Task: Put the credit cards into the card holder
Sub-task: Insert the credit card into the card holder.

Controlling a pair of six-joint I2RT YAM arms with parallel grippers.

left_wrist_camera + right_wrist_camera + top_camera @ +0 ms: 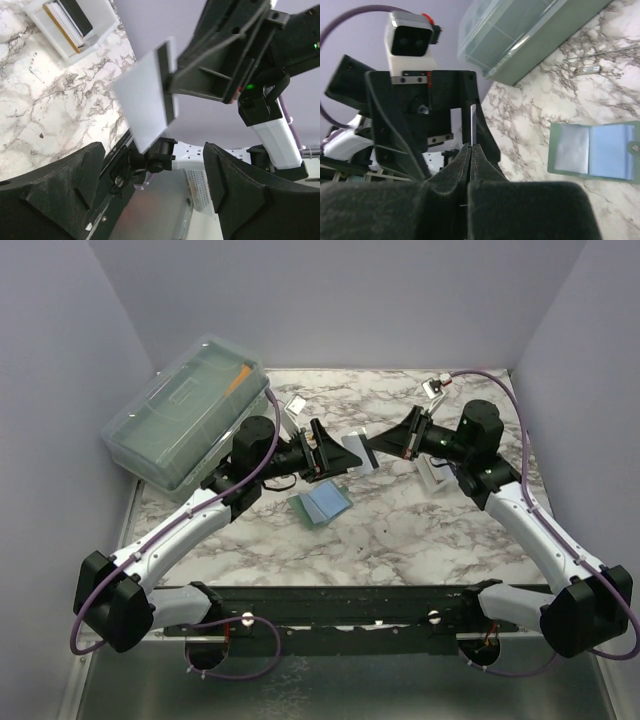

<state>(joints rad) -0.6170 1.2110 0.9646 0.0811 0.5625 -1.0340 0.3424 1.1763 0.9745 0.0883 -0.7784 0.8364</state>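
The marble table [420, 540] is the biggest thing I see. Next is one big see-through box [185, 415] at the far left. One white tray [90, 47] sits by my right arm. A few more credit cards [70, 20] stand in it, and I cannot count them.

One green card holder [322, 505] lies open and flat on the table between my two arms. One credit card [145, 100] is up in the air, a bit past the holder.

My right gripper [471, 147] is pinched tight on that card's edge. My left gripper [152, 150] faces it with its fingers wide apart, not touching the card.

I think the card is light, thin, stiff and slippery, so it could slide out. I would pinch its flat faces near one short end, so the other end is free for the pocket.
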